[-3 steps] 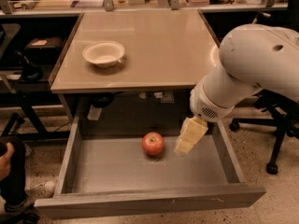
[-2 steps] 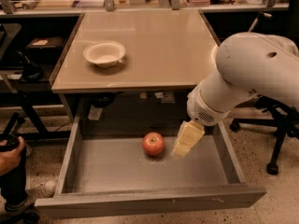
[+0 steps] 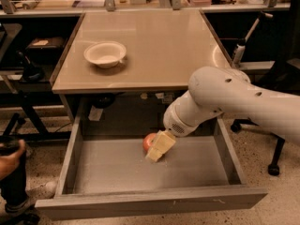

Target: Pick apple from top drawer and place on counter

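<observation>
The red-orange apple lies inside the open grey top drawer, near its middle back. My gripper with pale yellow fingers reaches down into the drawer and is still above the apple's right side, covering part of it. The white arm comes in from the right above the drawer. The beige counter is above and behind the drawer.
A white bowl stands on the counter's left part. A person's hand and leg are at the left edge beside the drawer. An office chair base is on the right. Shelves with clutter run behind the counter.
The arm has swung left and lower into the drawer, bringing the gripper from beside the apple to above it. The apple has stayed in place.
</observation>
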### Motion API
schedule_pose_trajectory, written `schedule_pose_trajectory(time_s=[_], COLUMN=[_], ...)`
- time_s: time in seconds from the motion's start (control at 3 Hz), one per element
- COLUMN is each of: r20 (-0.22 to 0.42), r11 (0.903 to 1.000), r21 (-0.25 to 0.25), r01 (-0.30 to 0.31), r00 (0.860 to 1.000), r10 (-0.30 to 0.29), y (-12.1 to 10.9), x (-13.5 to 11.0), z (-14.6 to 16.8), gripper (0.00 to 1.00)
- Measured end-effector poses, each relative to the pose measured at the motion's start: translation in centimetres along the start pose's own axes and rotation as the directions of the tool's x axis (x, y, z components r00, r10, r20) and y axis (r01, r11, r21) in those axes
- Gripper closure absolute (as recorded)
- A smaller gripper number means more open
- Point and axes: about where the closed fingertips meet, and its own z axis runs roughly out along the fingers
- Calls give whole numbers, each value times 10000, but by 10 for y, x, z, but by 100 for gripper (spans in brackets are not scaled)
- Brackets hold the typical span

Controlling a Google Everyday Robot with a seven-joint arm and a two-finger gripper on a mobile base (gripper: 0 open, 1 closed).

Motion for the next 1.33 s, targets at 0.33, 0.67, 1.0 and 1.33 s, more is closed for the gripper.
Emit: schedule_pose_trajectory(time_s=[0.33,0.67,1.0,1.33], r20=[124,143,268,420], r11=[9977,9983,9963,9930], r21=[-301,-206,42,111], r01=[-607,-542,-858,-1174], r00=[9981,9984,9960,9923], r10=[611,545,857,1169], y=[-8,-9,-18,-28], x=[-3,-4,2,7], z=[34,46,64,78], gripper=[0,0,0,0])
